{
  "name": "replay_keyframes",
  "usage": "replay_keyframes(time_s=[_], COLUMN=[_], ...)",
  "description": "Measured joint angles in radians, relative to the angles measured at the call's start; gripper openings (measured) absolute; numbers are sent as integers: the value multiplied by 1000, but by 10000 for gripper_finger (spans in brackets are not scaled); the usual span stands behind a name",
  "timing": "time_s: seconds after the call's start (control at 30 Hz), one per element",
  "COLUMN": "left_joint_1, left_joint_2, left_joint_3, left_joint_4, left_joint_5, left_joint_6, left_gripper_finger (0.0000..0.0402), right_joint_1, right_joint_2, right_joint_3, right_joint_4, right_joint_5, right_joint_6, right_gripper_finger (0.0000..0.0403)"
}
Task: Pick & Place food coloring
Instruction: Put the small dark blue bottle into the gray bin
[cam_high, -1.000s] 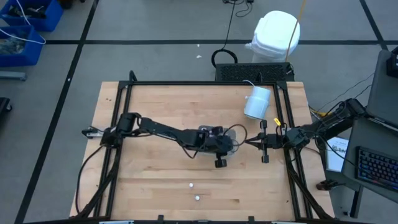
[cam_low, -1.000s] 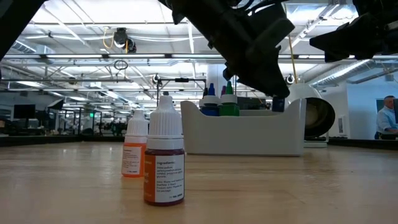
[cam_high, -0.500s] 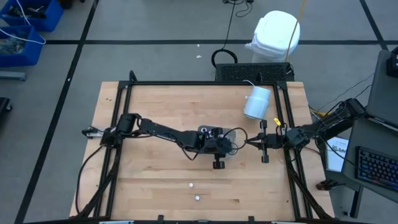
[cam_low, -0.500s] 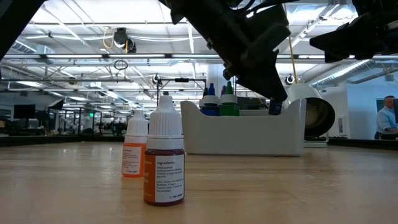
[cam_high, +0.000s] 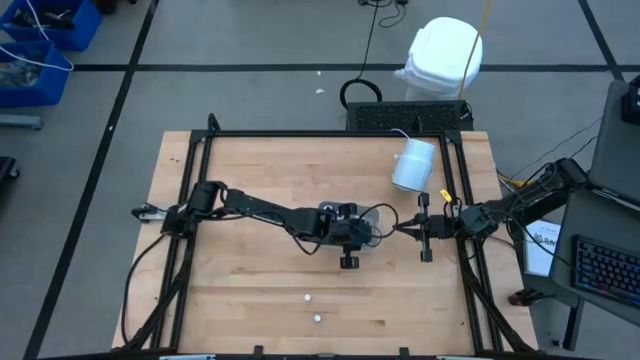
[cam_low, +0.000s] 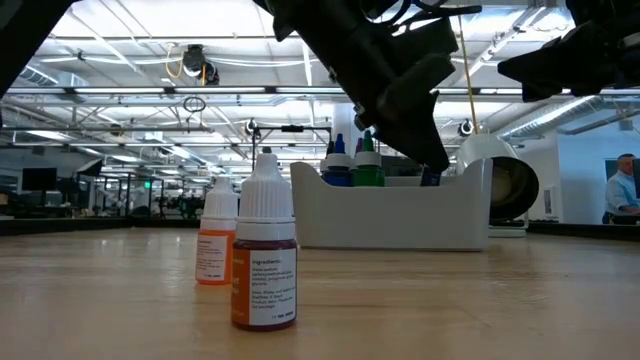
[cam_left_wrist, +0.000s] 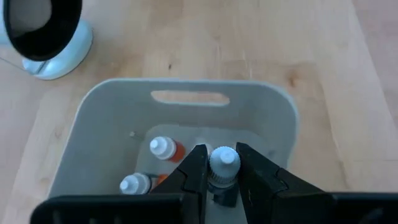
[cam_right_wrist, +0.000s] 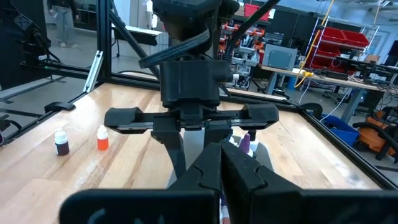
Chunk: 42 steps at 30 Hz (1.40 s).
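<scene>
The small bottle (cam_left_wrist: 224, 163) with the white dropper cap stands upright between the two dark fingers (cam_left_wrist: 195, 177) of the left pincer (cam_left_wrist: 219, 177), which is clamped on it just under the cap. Its long axis runs up and down, while the pincer reaches down to it at a slant, so what comes next looks like a straight lowering and letting go rather than any turning. It hangs over the inside of the pale plastic tray (cam_left_wrist: 112, 112), near the tray's middle; whether its base already touches the tray floor cannot be told.

Below it in the tray lie other bottles: one with an orange body (cam_left_wrist: 165, 148) and another white-capped one (cam_left_wrist: 135, 184) close by. In the low view, blue-topped (cam_low: 338, 160) and green-topped (cam_low: 368, 160) bottles show above the tray wall (cam_low: 390, 215).

Two bottles are not yet in the tray. They stand upright on the bench (cam_high: 250, 300), well apart from the tray: a dark reddish one (cam_low: 265, 255) nearer the low camera and an orange one (cam_low: 214, 240) just behind it. From above they show as two small white dots (cam_high: 308, 297) near the bench's front edge. The left arm is the nearer to them.

The right pincer (cam_right_wrist: 221, 163) is closed on nothing, waiting beside the tray on the bench's right side. A big white cylinder (cam_high: 414, 165) lies on its side further back.
</scene>
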Motion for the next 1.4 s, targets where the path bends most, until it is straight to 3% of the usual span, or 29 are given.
replay_keyframes(time_s=[0.33,0.6,0.83,1.4], left_joint_1=[0,-1,-15,-21], left_joint_2=[0,0,0,68], left_joint_3=[0,0,0,-1], left_joint_4=[-30,88,107,171], left_joint_5=[-1,47,-68,-81], left_joint_6=[43,18,-82,-162], left_gripper_finger=[65,65,65,71], right_joint_1=[0,0,0,0], right_joint_2=[0,0,0,8], right_joint_3=[0,0,0,0], right_joint_4=[-6,-6,-5,10], right_joint_5=[0,0,0,0], right_joint_6=[1,1,1,-2], right_gripper_finger=[0,0,0,0])
